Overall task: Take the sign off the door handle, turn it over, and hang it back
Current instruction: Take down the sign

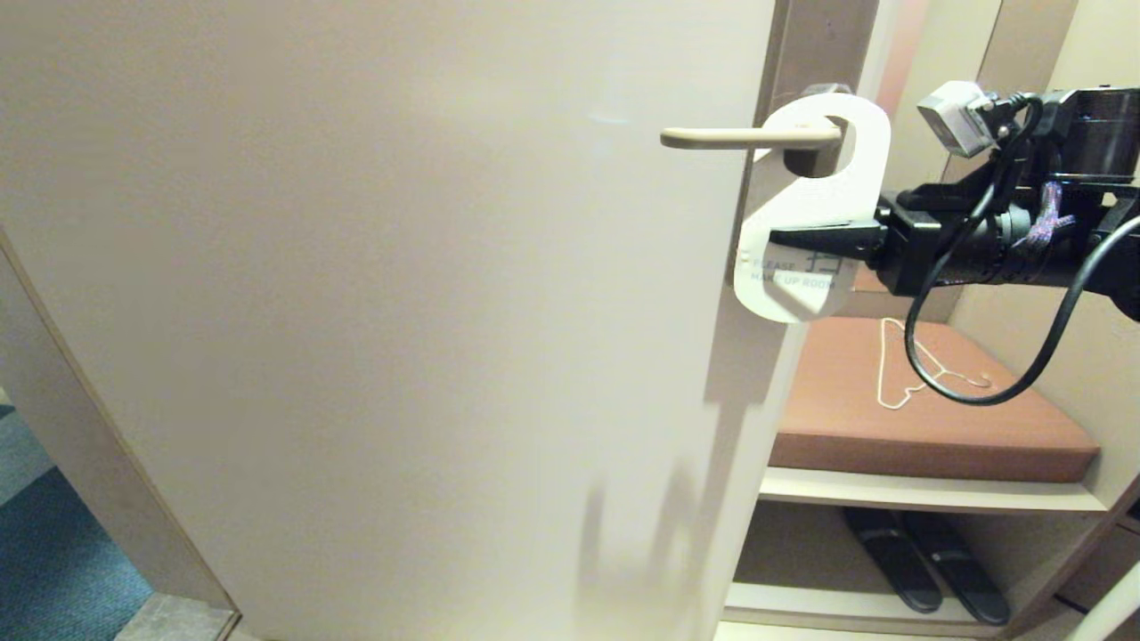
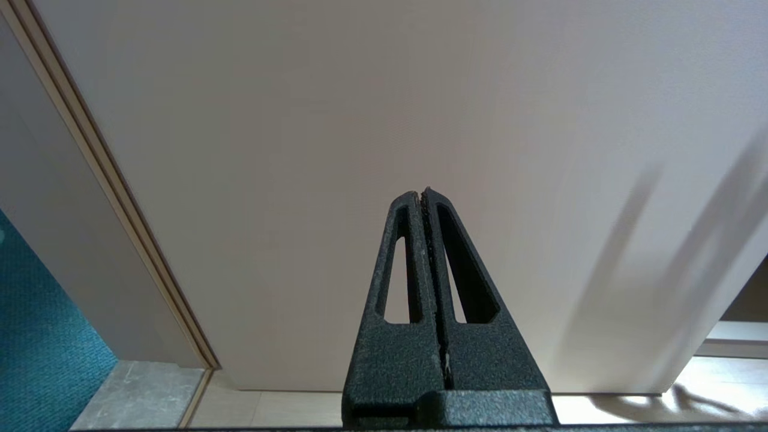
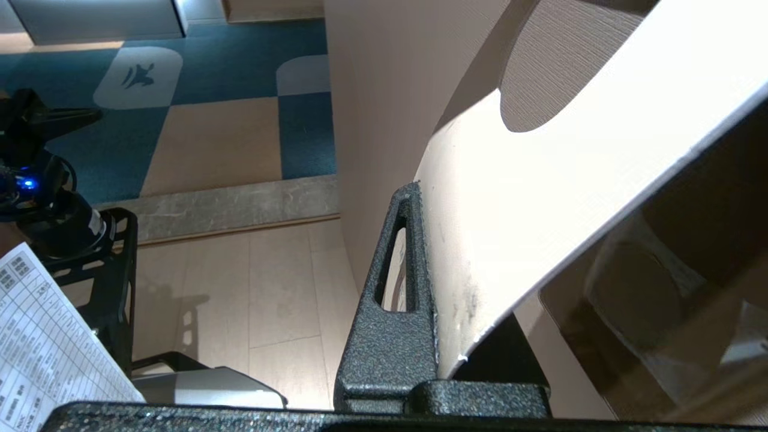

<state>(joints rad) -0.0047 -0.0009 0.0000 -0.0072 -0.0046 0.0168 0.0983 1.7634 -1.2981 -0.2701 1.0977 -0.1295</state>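
Observation:
The sign [image 1: 815, 203] shows its white "MAKE UP ROOM" side and tilts, its hole around the inner end of the door handle [image 1: 748, 137]. My right gripper [image 1: 779, 238] reaches in from the right and is shut on the sign's middle. In the right wrist view the white card [image 3: 540, 198] lies flat against one black finger [image 3: 396, 288] and hides the other. My left gripper [image 2: 423, 195] is shut and empty, low before the pale door [image 2: 384, 120], and out of the head view.
The pale door [image 1: 383, 312] fills most of the head view. To its right is a brown cushioned bench [image 1: 926, 418] with a thin white wire hanger [image 1: 899, 369], and dark slippers [image 1: 926, 561] on the shelf below. Blue carpet [image 1: 53, 552] lies at lower left.

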